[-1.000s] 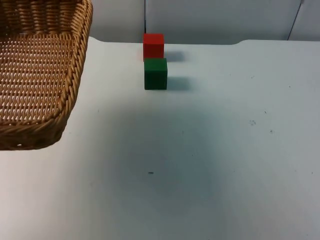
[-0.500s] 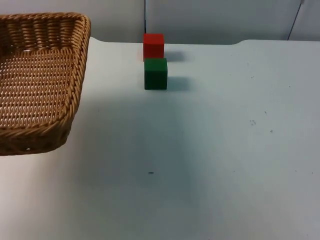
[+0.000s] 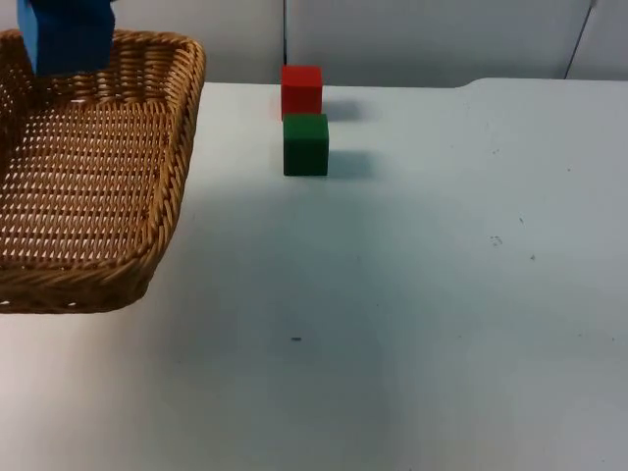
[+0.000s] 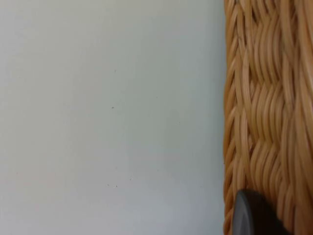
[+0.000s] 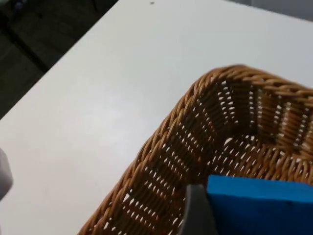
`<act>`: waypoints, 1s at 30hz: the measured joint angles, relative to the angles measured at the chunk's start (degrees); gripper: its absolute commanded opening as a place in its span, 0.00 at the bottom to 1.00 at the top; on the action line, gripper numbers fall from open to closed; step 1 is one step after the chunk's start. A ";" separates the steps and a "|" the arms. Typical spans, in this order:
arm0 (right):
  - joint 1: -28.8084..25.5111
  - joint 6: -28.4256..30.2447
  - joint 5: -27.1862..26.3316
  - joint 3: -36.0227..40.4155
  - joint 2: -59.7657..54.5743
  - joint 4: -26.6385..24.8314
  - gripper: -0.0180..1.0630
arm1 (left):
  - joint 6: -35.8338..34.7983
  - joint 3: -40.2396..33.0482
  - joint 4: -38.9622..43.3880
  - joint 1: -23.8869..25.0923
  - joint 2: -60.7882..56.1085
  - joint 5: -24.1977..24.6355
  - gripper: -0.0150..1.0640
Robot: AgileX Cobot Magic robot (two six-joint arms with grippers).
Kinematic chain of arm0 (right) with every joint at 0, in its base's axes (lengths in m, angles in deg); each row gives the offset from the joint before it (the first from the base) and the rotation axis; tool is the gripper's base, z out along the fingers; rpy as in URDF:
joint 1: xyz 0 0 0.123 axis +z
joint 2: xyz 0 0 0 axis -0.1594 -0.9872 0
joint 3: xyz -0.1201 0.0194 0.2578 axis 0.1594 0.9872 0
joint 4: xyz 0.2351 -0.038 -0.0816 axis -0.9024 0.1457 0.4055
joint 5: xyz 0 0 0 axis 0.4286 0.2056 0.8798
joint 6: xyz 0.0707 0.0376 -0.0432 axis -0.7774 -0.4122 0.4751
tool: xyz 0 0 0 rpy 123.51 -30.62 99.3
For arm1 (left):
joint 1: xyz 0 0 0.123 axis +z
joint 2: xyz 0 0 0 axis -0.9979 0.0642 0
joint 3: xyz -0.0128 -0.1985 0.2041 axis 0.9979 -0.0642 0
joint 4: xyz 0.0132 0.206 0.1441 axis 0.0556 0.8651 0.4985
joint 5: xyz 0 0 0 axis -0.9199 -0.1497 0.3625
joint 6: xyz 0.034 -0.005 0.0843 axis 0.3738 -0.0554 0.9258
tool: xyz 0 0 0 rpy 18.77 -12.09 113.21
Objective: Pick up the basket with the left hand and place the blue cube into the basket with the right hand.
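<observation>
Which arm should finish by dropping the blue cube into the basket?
Right. Its hand holds the blue cube above the basket. The left hand is at the basket's rim, holding it.

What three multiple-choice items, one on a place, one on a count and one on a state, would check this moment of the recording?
1. Where is the blue cube?
A. On the table beside the green cube
B. Above the basket's far end
C. On top of the red cube

2. How many cubes stand on the white table?
A. One
B. Two
C. Three

3. What state is the basket in?
A. Upside down
B. Holding the green cube
C. Open side up, nothing on its woven floor

Answers: 1 B, the right gripper carries it over the wicker. 2 B, only the red cube and green cube stand there. 3 C, its weave shows bare.
</observation>
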 measured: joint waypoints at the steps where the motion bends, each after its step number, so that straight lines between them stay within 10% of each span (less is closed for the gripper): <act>1: 0.00 0.63 2.03 -2.46 -2.30 -1.11 0.01 | 0.00 0.00 0.00 0.00 0.04 0.00 0.01; 18: 0.00 3.01 9.68 -7.83 -10.84 -3.40 0.08 | -0.11 0.00 0.00 -0.09 0.13 -0.04 0.01; 27: 0.00 3.01 9.68 -7.83 -10.84 -3.40 0.86 | -0.11 0.00 0.00 -0.09 0.13 -0.04 0.01; 30: 0.00 3.32 9.91 -7.83 -10.84 -3.40 0.95 | -0.11 0.00 -0.33 -0.09 0.13 -0.04 0.01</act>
